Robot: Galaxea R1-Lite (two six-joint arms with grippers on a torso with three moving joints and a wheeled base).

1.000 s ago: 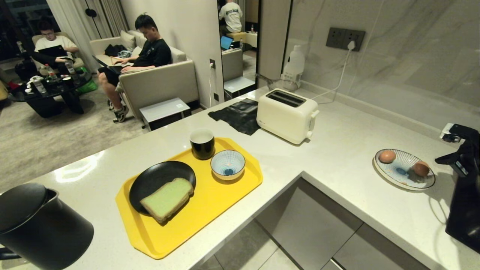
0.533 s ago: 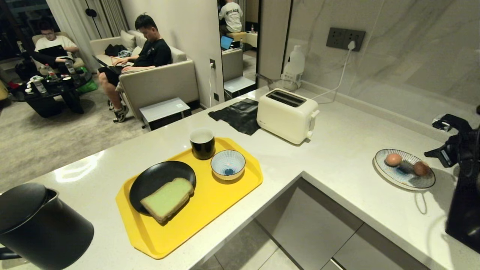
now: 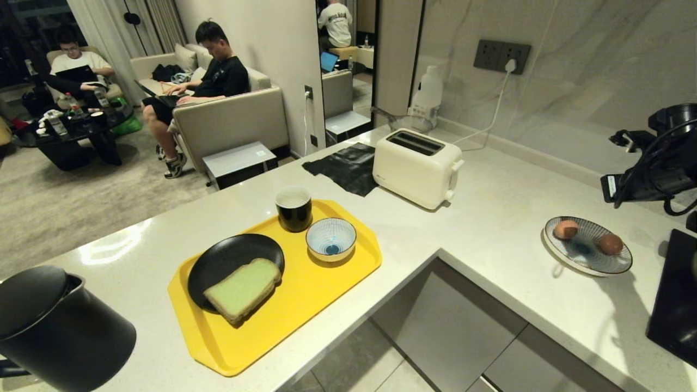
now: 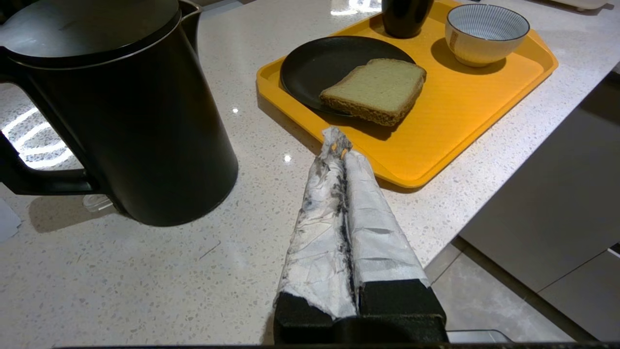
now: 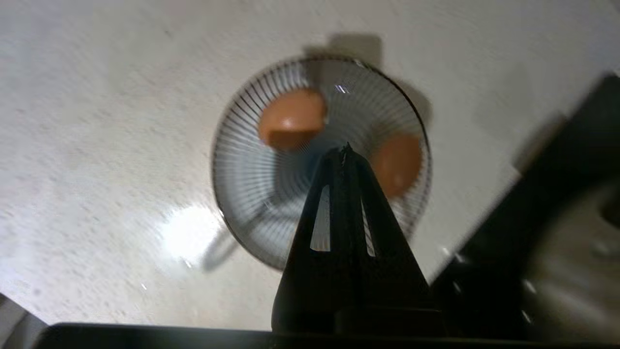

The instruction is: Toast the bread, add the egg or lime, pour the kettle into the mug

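Start on your left: the left end effector [image 4: 339, 145] sits low and level over the surface [image 3: 490, 218], its two tape-wrapped fingers [image 4: 319, 203] pressed flat together with nothing between them. The kettle [image 4: 121, 111] stands upright just beside it on one side, lid on. Ahead of its tips lies the yellow tray [image 4: 460, 121], near but not touching. On that tray, the bread [image 4: 375, 89] lies flat, half on the black plate [image 4: 324, 63] and overhanging its rim toward the end effector. Beyond the bread stand the mug [image 3: 294, 208] and the striped bowl [image 3: 331, 238], close beside each other. Past the tray, farther out from that end effector, you see the cream toaster [image 3: 416, 167] with its slots facing up.

On your right, the right arm [image 3: 653, 163] is raised at the edge of the head view, above the surface. The right end effector [image 5: 345, 150] points down at a slant, fingers closed to a single narrow point and empty. Directly below it, well apart, is the striped plate [image 5: 252, 194]. Two eggs rest on it: one egg [image 5: 290, 118] to one side of the tip, the second egg [image 5: 399, 162] to the other, the tip lying between them.
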